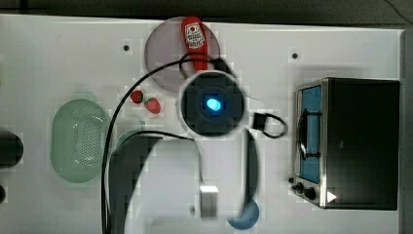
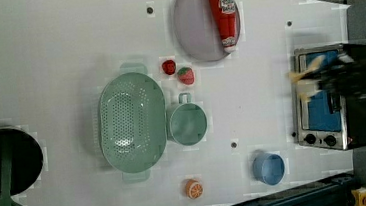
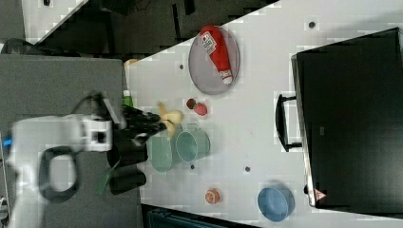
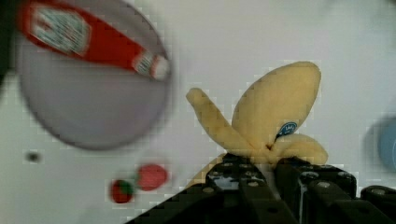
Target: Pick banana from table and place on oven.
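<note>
Fingers (image 4: 261,175) clenched on banana (image 4: 271,116), gripping it at the stem end w/ peel flaps fanning outward. Banana is off the tabletop (image 2: 67,68), held in the air. In the left view it sits in front of the oven (image 2: 337,114), level w/ the glass door. Ketchup bottle (image 2: 223,11) lies on grey plate (image 2: 195,31), well apart from oven.

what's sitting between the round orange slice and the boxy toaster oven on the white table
In the left view, a small blue bowl sits between the round orange slice and the boxy toaster oven; around the bowl the white table is bare.
</note>
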### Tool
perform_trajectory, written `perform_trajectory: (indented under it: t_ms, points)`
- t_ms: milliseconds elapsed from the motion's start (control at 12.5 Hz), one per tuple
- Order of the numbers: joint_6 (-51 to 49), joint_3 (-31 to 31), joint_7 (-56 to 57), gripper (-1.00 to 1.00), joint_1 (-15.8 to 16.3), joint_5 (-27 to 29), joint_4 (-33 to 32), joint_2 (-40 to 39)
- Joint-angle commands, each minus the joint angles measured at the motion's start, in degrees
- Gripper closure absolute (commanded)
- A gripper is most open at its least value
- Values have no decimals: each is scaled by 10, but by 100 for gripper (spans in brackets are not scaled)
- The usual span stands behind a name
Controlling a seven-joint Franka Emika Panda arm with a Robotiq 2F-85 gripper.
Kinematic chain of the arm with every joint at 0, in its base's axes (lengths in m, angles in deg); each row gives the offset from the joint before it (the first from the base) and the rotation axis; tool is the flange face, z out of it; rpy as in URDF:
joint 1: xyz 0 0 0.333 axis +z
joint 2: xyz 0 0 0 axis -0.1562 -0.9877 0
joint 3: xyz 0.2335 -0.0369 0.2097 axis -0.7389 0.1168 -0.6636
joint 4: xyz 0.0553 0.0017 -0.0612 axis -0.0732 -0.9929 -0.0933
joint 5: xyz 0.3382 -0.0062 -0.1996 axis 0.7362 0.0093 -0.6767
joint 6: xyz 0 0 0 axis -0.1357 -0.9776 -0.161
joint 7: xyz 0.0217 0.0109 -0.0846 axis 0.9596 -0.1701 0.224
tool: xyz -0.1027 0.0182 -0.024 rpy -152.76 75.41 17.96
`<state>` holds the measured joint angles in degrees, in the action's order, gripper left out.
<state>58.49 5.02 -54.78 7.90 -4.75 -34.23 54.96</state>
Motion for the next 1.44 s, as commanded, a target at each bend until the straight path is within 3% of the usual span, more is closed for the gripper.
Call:
perform_trajectory:
  t_ms: [80,320,720,1200,1280,1440]
  points:
    - [-66,59,-10,61,-9,-13,55,4]
    - [-73,126,47,61,-15,-14,82,1]
    - [-63,258,238,61,-20,-35,85,-39]
    - [57,362,486,61,-22,-44,105,-154]
    - [72,367,506,51,-24,-43,105,-173]
    - [76,369,519,9,-25,-40,105,-195]
